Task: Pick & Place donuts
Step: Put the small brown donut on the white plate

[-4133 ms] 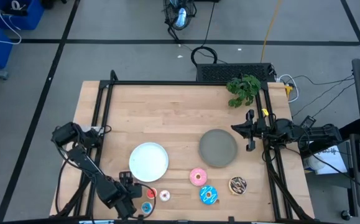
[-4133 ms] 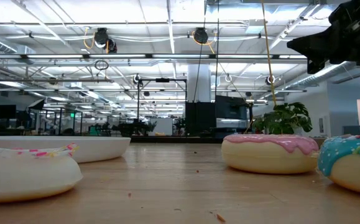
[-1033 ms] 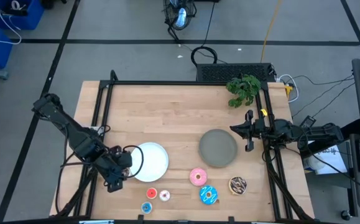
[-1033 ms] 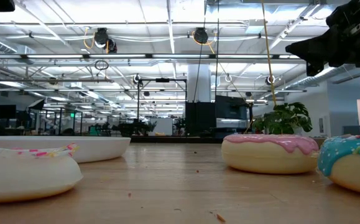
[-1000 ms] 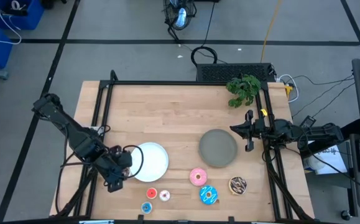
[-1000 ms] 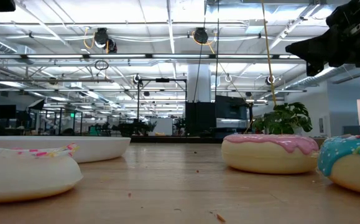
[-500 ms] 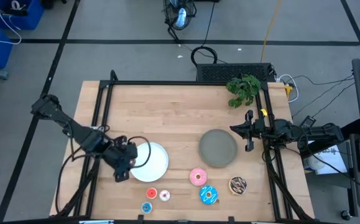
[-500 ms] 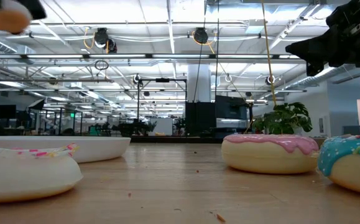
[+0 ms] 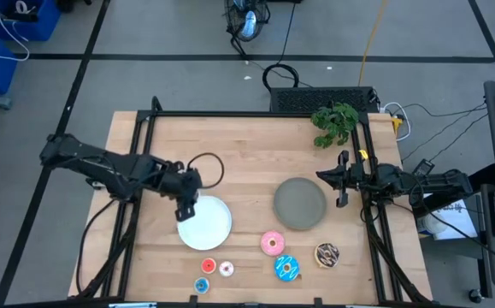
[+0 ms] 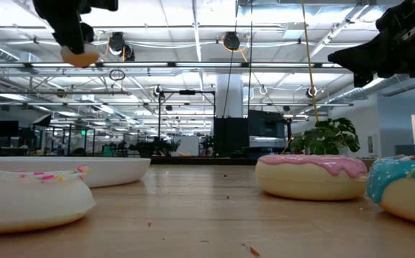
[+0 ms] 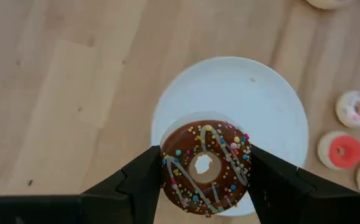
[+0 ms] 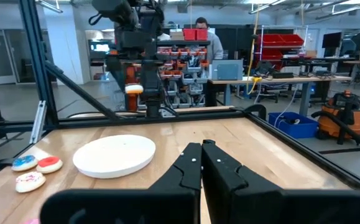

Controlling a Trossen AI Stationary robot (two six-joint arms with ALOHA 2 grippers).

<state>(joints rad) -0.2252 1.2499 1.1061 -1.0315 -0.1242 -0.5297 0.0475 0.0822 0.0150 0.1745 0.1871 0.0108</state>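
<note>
Since a moment ago we have swung the left pincer [image 11: 203, 186] over the white plate [image 9: 206, 224], closed on the tiny brown donut [image 11: 205, 162]. Releasing near the rim, we risk it rolling onto the counter [image 9: 247, 154]. Our right pincer [image 12: 202, 163] waits, fingers together and empty, beside the grey plate [image 9: 299, 204].

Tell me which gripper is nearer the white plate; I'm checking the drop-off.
Left. The left gripper hangs above the white plate, holding a small brown donut; the right gripper waits beyond the grey plate.
</note>
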